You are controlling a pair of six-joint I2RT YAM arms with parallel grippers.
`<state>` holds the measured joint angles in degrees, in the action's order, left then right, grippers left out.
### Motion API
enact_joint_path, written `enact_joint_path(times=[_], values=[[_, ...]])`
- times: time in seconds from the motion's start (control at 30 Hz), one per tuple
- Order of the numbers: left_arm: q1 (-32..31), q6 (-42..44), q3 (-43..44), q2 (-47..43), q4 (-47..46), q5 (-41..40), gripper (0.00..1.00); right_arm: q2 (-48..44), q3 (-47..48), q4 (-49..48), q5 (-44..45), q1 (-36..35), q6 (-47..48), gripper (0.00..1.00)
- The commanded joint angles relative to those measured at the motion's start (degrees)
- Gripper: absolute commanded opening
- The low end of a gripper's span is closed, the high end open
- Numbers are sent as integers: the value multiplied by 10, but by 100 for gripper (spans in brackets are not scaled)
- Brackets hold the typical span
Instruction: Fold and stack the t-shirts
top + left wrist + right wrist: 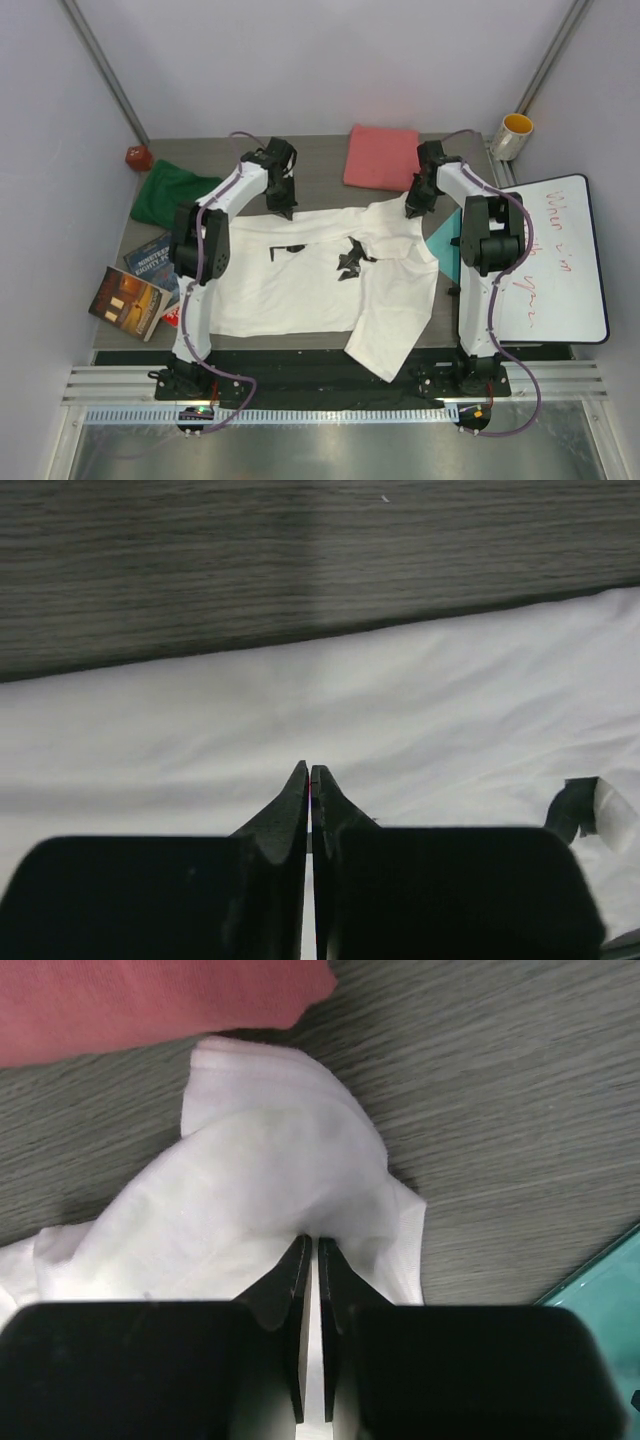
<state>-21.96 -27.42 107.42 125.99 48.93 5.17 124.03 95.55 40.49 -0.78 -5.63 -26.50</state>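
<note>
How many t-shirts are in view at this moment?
3. A white t-shirt lies spread out in the middle, a dark green t-shirt sits crumpled at the far left, and a coral-pink t-shirt lies folded at the far edge. No others show.

Comprises a left arm (pixel 193 310) and a right arm (pixel 472 315), alike in white links with black joint housings. Carries a mauve cable (pixel 252 388) along each, looping past black bases (pixel 183 382). Ends in the left gripper (pixel 310 772) and right gripper (pixel 310 1242), each with blocky black carriers and matte black fingers (pixel 285 1285) tapering to points.
</note>
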Motion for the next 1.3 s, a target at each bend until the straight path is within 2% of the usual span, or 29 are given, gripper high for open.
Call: enact_joint_path(times=[0.0, 0.27, 0.4, 0.6, 0.87, 0.97, 1.13, 1.27], values=[[-7, 30, 11, 32, 33, -31, 0, 15, 3, 17, 46, 15, 6, 11], [-6, 4, -22, 52, 20, -47, 0, 13, -12, 45, 51, 43, 3, 3], [0, 8, 21, 82, 42, -46, 0, 6, -19, 44, 54, 48, 0, 1], [4, -8, 129, 140, 75, -47, 0, 21, 1, 57, 60, 69, -4, 1], [6, -67, 137, 154, 46, -15, 0, 45, 30, 66, 65, 90, -14, 1], [6, -69, 157, 165, 50, -9, 0, 60, 57, 71, 67, 100, -15, 1], [7, -47, 139, 159, 57, -28, 0, 96, 115, 85, 67, 114, -18, 1], [15, -33, 102, 117, 42, -46, 16, 109, 143, 93, 68, 118, -17, 1]])
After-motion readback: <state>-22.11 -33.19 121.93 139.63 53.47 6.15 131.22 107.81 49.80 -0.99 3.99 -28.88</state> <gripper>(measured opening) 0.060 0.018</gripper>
